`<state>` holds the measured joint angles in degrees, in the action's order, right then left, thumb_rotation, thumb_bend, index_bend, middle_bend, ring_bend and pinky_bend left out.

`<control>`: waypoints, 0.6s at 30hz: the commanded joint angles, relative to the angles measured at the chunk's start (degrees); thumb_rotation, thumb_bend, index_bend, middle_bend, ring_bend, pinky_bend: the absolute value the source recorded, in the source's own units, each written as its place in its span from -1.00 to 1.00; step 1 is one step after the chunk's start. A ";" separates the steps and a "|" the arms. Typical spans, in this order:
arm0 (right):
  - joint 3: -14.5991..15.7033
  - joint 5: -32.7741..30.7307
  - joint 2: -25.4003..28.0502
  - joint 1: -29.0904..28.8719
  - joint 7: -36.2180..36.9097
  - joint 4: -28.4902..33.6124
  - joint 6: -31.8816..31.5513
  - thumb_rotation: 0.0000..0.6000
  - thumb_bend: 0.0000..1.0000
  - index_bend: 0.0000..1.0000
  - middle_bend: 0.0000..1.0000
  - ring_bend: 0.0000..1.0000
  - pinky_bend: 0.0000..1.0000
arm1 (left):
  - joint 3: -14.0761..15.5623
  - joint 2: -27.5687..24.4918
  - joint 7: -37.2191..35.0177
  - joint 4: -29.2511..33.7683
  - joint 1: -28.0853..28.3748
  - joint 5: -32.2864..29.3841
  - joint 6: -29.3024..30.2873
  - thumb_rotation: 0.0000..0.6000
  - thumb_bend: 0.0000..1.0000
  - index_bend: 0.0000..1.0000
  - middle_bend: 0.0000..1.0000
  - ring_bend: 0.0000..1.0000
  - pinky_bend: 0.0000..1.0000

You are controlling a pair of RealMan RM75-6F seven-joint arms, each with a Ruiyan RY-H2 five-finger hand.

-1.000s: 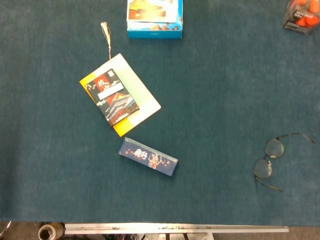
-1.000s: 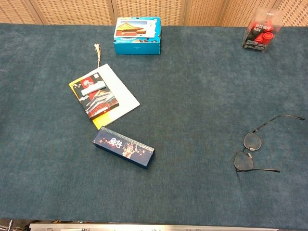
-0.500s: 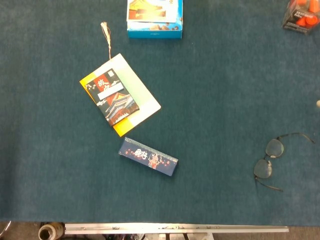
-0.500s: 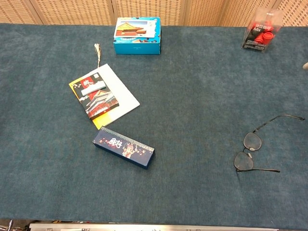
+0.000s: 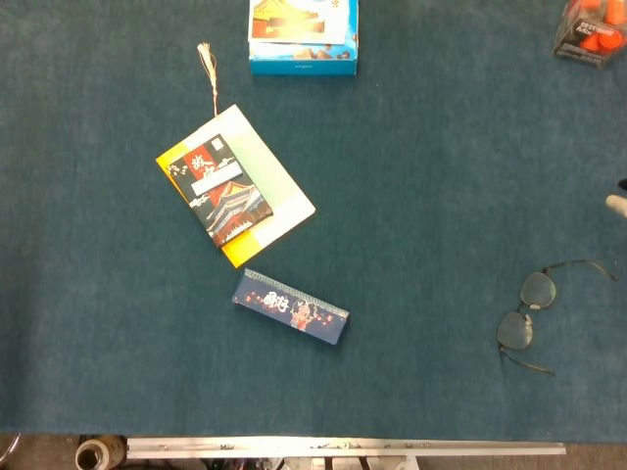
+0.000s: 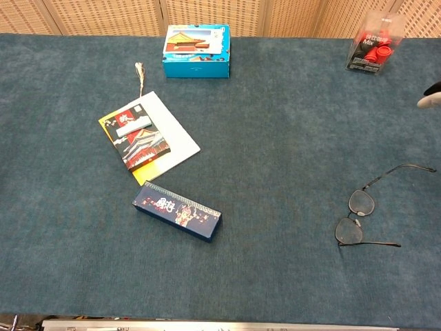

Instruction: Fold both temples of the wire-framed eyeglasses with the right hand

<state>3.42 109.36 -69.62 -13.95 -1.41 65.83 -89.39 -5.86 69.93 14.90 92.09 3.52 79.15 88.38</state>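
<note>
Covering everything is a dark teal cloth table (image 5: 421, 147). At roughly ten o'clock from its middle lies a booklet (image 5: 235, 186) with a tasselled cord; a blue box (image 5: 302, 34) sits at twelve o'clock on the far edge, and a long dark patterned case (image 5: 290, 306) lies toward seven o'clock. The wire-framed eyeglasses (image 5: 529, 311) rest at four o'clock, both temples spread wide. At two o'clock stands a small red-filled container (image 5: 589, 29). Only a fingertip of the right hand (image 6: 431, 96) shows at three o'clock, well apart from the glasses; whether its fingers are spread or curled cannot be told.

Head cam looks straight down, chest cam obliquely forward; both share tabletop (image 5: 441, 147).
</note>
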 commanded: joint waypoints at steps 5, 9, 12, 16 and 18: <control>0.57 0.15 -2.24 -0.71 2.03 -2.19 -0.15 1.00 -0.58 -0.42 -0.47 -0.70 -0.46 | -0.02 -0.17 -0.19 0.23 -0.13 -0.03 0.21 1.00 -0.02 0.14 0.02 -0.14 0.04; 0.86 0.33 -3.59 -1.18 3.27 -3.41 -0.40 1.00 -0.58 -0.42 -0.47 -0.70 -0.46 | -0.04 -0.35 -0.35 0.39 -0.23 -0.05 0.35 1.00 -0.02 0.14 0.02 -0.14 0.04; 1.16 0.49 -4.36 -1.49 4.14 -3.90 -0.51 1.00 -0.58 -0.42 -0.47 -0.70 -0.46 | -0.07 -0.44 -0.43 0.45 -0.30 -0.08 0.46 1.00 -0.02 0.14 0.02 -0.14 0.04; 1.59 0.67 -5.17 -1.83 4.91 -4.30 -0.54 1.00 -0.58 -0.42 -0.47 -0.70 -0.46 | -0.09 -0.56 -0.50 0.61 -0.38 0.00 0.66 1.00 -0.02 0.14 0.02 -0.14 0.04; 1.76 0.80 -5.61 -2.05 5.21 -4.52 -0.58 1.00 -0.58 -0.42 -0.47 -0.70 -0.46 | -0.06 -0.60 -0.53 0.63 -0.41 0.03 0.69 1.00 -0.02 0.14 0.02 -0.14 0.04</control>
<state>5.10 110.09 -75.11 -15.92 3.71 61.40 -89.95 -5.92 69.33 14.37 92.72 3.12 79.18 89.07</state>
